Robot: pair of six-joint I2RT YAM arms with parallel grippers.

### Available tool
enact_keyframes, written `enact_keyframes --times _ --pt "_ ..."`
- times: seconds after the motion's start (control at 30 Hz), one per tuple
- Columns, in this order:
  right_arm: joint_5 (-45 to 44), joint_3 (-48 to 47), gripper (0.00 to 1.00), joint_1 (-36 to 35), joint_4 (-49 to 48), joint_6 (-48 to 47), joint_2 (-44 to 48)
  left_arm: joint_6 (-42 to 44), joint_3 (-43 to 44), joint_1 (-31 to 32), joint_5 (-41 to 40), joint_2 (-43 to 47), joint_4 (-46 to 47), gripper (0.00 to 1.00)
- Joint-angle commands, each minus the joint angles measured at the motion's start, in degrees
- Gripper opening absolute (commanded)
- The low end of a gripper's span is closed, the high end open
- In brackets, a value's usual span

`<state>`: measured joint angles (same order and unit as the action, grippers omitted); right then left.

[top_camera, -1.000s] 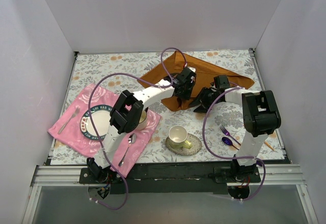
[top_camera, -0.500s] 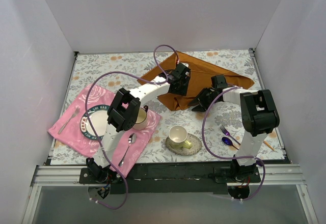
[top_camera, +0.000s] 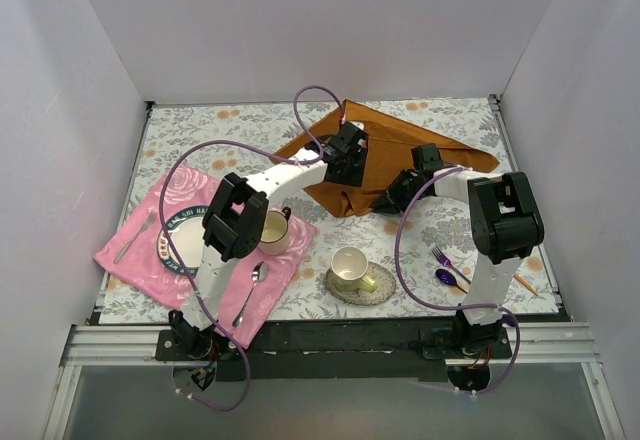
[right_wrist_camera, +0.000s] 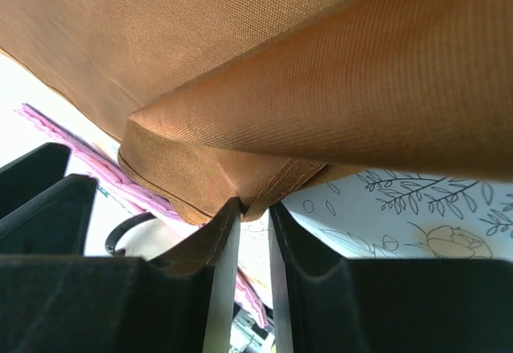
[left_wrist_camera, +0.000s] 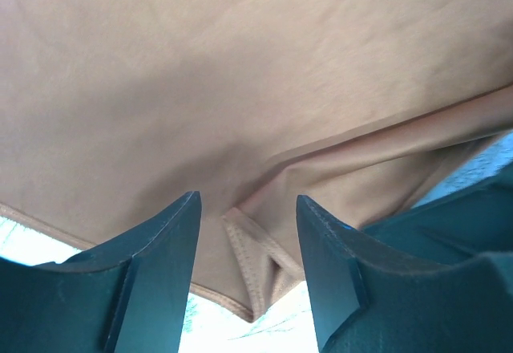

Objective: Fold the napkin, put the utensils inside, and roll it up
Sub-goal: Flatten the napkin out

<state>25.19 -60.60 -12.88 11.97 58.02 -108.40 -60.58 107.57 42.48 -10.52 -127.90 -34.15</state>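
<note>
Lying rumpled at the far middle of the tabletop, the napkin has a hemmed fold between the left fingers, which stand well apart, gripping nothing. Its near folded corner meets the right fingers, which are only a narrow gap apart; I cannot tell whether they pinch it.

Robot lab test cell, dressed up as a dining table.
Bare white panel walls box in three sides of a bench with a floral-print cover. Two white-and-black robot arms, the left arm and the right arm, are bolted to an aluminium extrusion rail at its near edge, with loose purple cables looping off them. The setting reads as props: rust-orange satin napkin, pink satin cloth, patterned round plate, cream cup on a saucer.
</note>
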Motion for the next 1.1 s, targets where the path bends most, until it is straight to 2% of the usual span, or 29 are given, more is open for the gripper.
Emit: enact_keyframes --times 0.0,0.1,0.4,0.5,0.8,1.07 --pt "-1.02 -2.33 0.24 -0.21 1.39 -1.42 0.29 -0.60 -1.83 -0.64 -0.46 6.78 0.49 0.51" --pt "-1.02 -3.03 0.18 -0.30 3.05 -2.47 0.64 -0.94 -2.45 -0.99 -0.46 7.57 0.66 0.52" --pt "-0.49 -1.46 0.15 -0.48 9.56 -4.32 6.44 -2.70 -3.33 -2.49 1.56 7.93 1.19 0.54" --pt "0.56 1.00 0.11 -0.47 10.44 -4.41 8.64 -4.37 -3.42 -3.54 3.14 7.66 1.11 0.55" --pt "-0.49 6.89 0.11 -0.39 15.89 -9.93 16.63 -10.26 -2.28 -7.85 9.02 5.47 1.19 0.56" --pt "-3.74 15.93 0.08 -0.39 18.96 -13.63 23.32 -14.65 -3.07 -10.75 10.44 4.76 1.19 0.56"
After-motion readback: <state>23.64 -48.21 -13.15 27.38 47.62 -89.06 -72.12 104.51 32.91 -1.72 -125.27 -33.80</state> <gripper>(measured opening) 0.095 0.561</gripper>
